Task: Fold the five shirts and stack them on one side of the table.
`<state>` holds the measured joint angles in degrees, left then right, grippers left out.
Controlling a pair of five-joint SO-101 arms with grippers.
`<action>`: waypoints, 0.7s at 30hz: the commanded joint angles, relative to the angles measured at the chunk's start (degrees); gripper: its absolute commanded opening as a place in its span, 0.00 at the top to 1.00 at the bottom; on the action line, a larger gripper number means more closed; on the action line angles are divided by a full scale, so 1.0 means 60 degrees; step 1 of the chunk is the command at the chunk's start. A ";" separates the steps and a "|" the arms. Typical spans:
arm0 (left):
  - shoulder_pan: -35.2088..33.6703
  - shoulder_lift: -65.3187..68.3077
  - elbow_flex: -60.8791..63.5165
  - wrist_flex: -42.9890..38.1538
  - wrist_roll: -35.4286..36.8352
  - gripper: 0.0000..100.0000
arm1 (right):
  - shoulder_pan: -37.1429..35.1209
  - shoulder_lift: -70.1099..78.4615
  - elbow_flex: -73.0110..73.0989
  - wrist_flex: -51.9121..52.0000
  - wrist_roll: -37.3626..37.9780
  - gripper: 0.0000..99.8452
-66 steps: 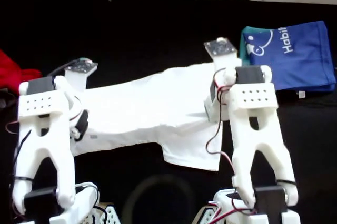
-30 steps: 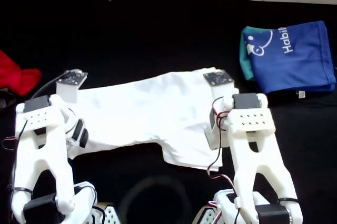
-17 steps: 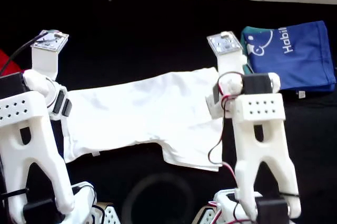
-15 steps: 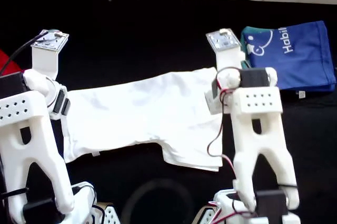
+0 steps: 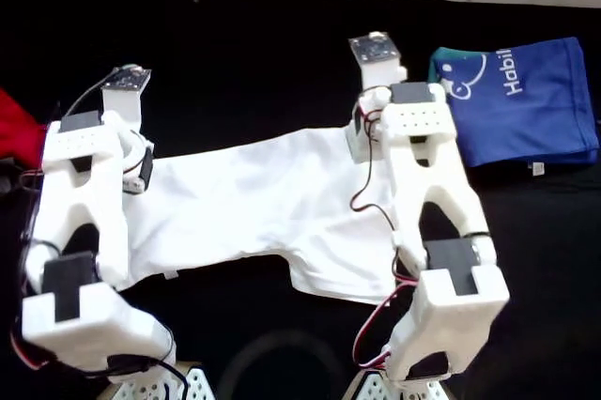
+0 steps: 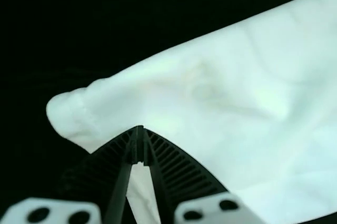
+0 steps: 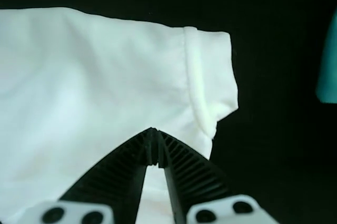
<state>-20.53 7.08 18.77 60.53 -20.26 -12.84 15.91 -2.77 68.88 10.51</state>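
Your left gripper (image 6: 138, 130) and right gripper (image 7: 154, 133), fingers closed tip to tip, sit at opposite ends of the white shirt (image 5: 254, 198) spread mid-frame on the black surface (image 5: 244, 62).

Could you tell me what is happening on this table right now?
Two arms are handling a white shirt spread across the black table. The left gripper and the right gripper each sit over one end of it, jaws closed; whether they pinch cloth is unclear. A folded blue shirt lies to one side, a red shirt at the opposite edge.
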 commanded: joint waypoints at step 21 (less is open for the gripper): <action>0.0081 0.7568 -1.1538 0.3634 0.0059 0.99 | 0.0505 0.5722 -0.6689 -0.0183 -0.0117 0.99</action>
<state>-20.26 48.84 -37.93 77.85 -20.26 -10.99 48.88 -35.82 64.92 10.24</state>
